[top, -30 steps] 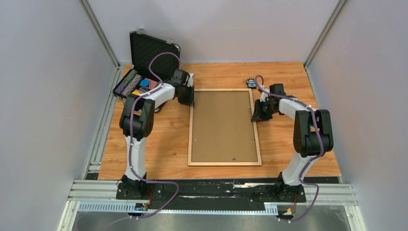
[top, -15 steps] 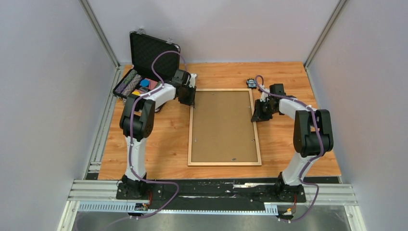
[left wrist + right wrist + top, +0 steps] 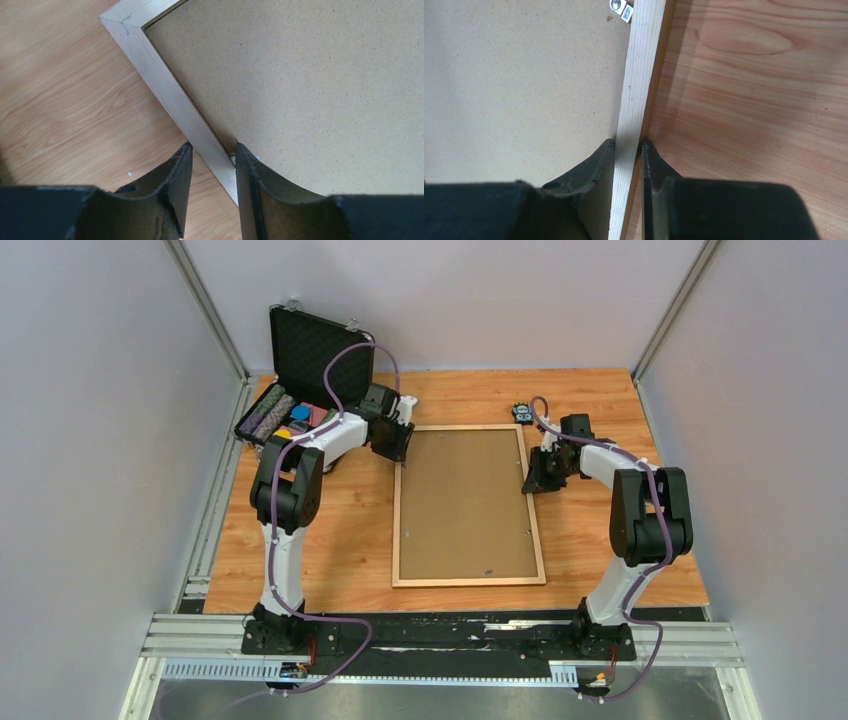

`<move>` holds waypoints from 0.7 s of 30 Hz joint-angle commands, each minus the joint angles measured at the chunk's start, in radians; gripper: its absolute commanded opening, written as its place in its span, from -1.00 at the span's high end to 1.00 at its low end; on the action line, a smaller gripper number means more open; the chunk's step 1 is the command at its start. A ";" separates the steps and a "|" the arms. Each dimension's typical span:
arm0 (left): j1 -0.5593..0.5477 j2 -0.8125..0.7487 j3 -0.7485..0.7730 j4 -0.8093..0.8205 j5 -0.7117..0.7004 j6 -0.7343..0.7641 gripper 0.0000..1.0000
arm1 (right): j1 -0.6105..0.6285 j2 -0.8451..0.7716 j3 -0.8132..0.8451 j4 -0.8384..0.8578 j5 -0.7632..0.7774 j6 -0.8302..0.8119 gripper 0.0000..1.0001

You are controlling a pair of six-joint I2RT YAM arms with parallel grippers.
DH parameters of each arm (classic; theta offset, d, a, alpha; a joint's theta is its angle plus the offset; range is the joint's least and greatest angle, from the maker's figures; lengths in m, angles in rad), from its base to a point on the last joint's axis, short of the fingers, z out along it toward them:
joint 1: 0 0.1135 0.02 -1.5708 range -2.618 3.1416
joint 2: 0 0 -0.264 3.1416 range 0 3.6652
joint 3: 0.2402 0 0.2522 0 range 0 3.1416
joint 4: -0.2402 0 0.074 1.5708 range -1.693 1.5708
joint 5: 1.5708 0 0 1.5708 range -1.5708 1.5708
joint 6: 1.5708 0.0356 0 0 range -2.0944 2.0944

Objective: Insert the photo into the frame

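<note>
The frame is pale light-brown wood with fine straight grain, and the backing board inside it, at the centre of the top view, is flat tan-brown flecked with tiny dark specks. The table is a warmer orange-brown with wavy grain and plank lines. At upper left the case is black with dimpled black foam. Purple cables loop over white-and-black arms, and the left fingers and right fingers are matte black.

Wood-grain tabletop under me, plain pale grey walls on three sides, aluminium posts in the back corners. Metal rail runs along the table's near edge; light is even, soft shadows only.
</note>
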 commanded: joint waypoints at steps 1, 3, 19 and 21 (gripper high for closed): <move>-0.024 0.003 -0.003 -0.179 0.014 0.071 0.02 | -0.005 0.029 0.007 -0.007 0.013 -0.020 1.00; -0.024 -0.004 0.007 -0.179 0.019 0.063 -0.10 | -0.005 0.027 0.005 -0.007 0.012 -0.020 1.00; -0.023 -0.129 -0.026 -0.194 -0.002 0.036 -0.83 | -0.011 0.048 0.040 0.001 0.000 0.064 1.00; -0.023 -0.147 -0.049 -0.197 -0.001 0.039 -0.97 | -0.016 0.050 0.045 0.007 -0.023 0.094 1.00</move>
